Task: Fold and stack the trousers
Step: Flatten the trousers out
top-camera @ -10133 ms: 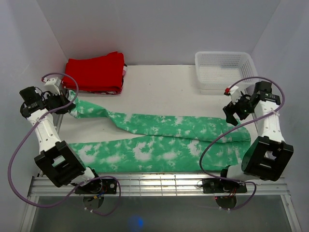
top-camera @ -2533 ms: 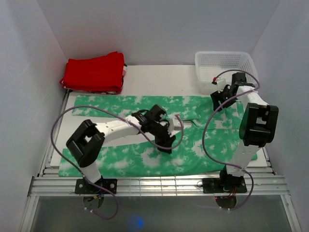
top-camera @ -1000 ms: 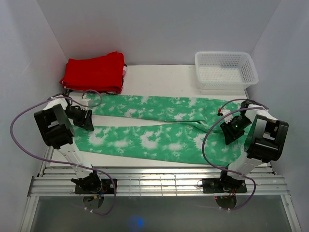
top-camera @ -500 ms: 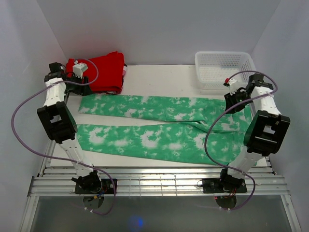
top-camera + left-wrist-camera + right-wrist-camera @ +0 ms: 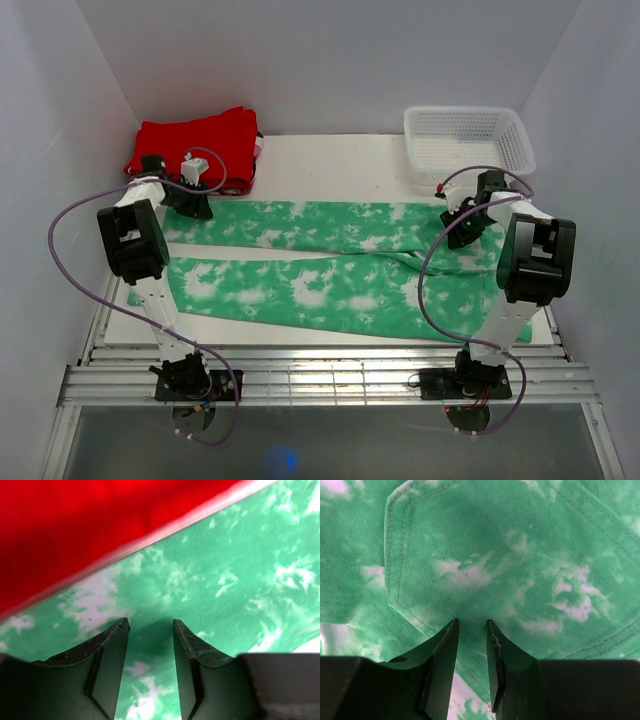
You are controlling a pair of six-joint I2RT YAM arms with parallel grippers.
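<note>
Left tool (image 5: 148,624), jaws apart, meets the trousers' (image 5: 330,225) far-left edge beside the red garment (image 5: 200,145); right tool (image 5: 471,622) over the pocket (image 5: 470,555), clamped or not I cannot tell.

This is a robot test lab: plain white walls (image 5: 330,60) box in a white table (image 5: 330,165) with two black-and-white robot arms (image 5: 535,255).

We see the trousers (image 5: 320,290) in bright green, mottled all over with cloudy white tie-dye blotches. In the right wrist view their seam stitching is a darker green. The folded garment (image 5: 200,150) is plain solid red, with no pattern. The basket (image 5: 462,172) is white with a fine lattice wall, and the table (image 5: 330,160) is white too. The left arm (image 5: 135,240) and right arm (image 5: 535,255) are white with black joints, and their cables (image 5: 60,250) are purple.
</note>
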